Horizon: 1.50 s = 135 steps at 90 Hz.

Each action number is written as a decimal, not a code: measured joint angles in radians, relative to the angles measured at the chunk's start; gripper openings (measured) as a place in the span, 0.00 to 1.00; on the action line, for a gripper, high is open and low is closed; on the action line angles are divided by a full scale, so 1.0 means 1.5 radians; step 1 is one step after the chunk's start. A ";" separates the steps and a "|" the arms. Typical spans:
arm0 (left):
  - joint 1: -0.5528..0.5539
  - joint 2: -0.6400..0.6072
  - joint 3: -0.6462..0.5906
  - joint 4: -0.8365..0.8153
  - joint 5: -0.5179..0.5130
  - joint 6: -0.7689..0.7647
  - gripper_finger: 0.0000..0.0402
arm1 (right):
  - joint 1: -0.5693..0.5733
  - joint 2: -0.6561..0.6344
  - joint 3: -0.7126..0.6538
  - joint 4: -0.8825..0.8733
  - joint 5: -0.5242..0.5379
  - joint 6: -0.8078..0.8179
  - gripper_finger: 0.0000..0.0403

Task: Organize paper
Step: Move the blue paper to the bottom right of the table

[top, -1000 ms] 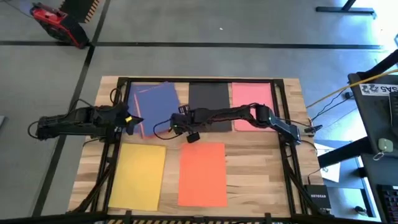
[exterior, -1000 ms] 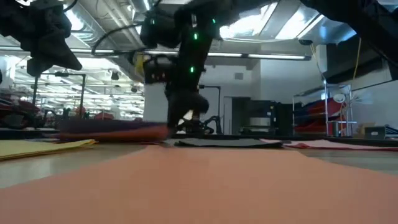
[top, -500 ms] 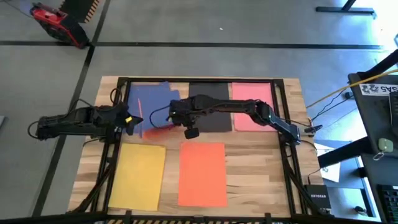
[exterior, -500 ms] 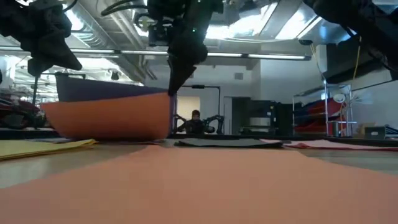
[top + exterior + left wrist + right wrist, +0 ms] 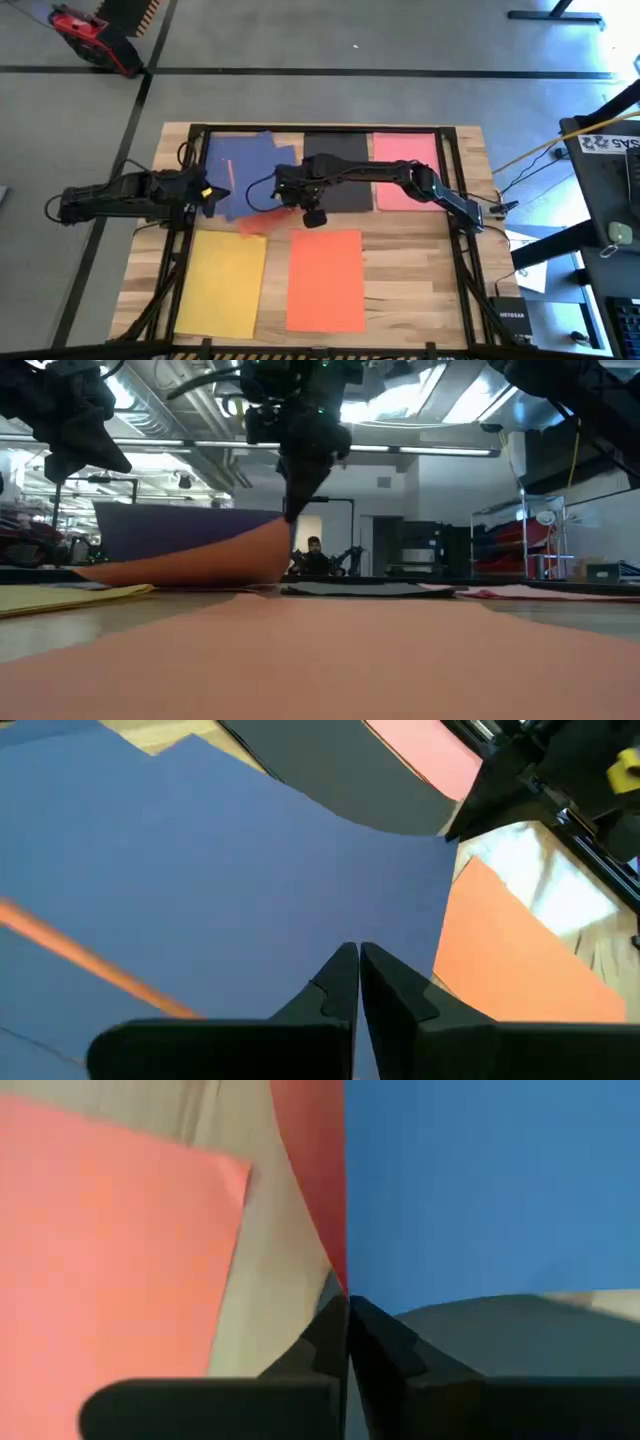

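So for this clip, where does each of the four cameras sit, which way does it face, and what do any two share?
High: above the table, facing straight down; both arms, sheets on the table.
Low: at tabletop height, facing level across; right gripper comes from above, lifting the blue sheet.
Left wrist: on the left arm, facing past its fingers; blue sheet, black sheet.
Right wrist: on the right arm, facing past its pinching fingers.
Shared: the blue sheet shows in all four.

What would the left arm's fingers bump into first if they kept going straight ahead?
Probably the blue paper. The left gripper is shut and points right at that sheet, which fills the left wrist view just past its tips. How near it is cannot be told.
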 joint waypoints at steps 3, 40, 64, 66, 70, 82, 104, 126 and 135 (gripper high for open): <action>0.000 0.000 0.000 0.000 0.000 0.000 0.00 | 0.000 0.000 0.000 -0.015 -0.007 0.000 0.00; 0.000 0.002 -0.001 0.001 0.032 -0.051 0.00 | -0.005 0.000 0.000 -0.005 -0.058 0.061 0.00; -0.007 0.023 -0.113 0.098 0.099 -0.118 0.00 | -0.034 -0.001 0.000 0.027 -0.052 0.136 0.00; -0.011 0.025 -0.125 0.122 0.104 -0.121 0.00 | -0.036 -0.001 0.000 0.027 -0.052 0.139 0.00; -0.019 0.030 -0.149 0.171 0.113 -0.131 0.00 | -0.037 -0.001 0.000 0.029 -0.053 0.146 0.00; -0.048 0.047 -0.199 0.300 0.115 -0.151 0.00 | -0.042 -0.001 0.000 0.039 -0.054 0.178 0.00; -0.080 0.089 -0.228 0.352 0.091 -0.157 0.00 | -0.045 -0.001 0.000 0.053 -0.058 0.224 0.00; -0.081 0.093 -0.227 0.383 0.085 -0.155 0.00 | -0.043 -0.002 0.063 -0.076 -0.059 0.198 0.00; -0.081 0.093 -0.227 0.382 0.085 -0.153 0.00 | -0.043 -0.021 0.052 -0.137 -0.068 0.197 0.00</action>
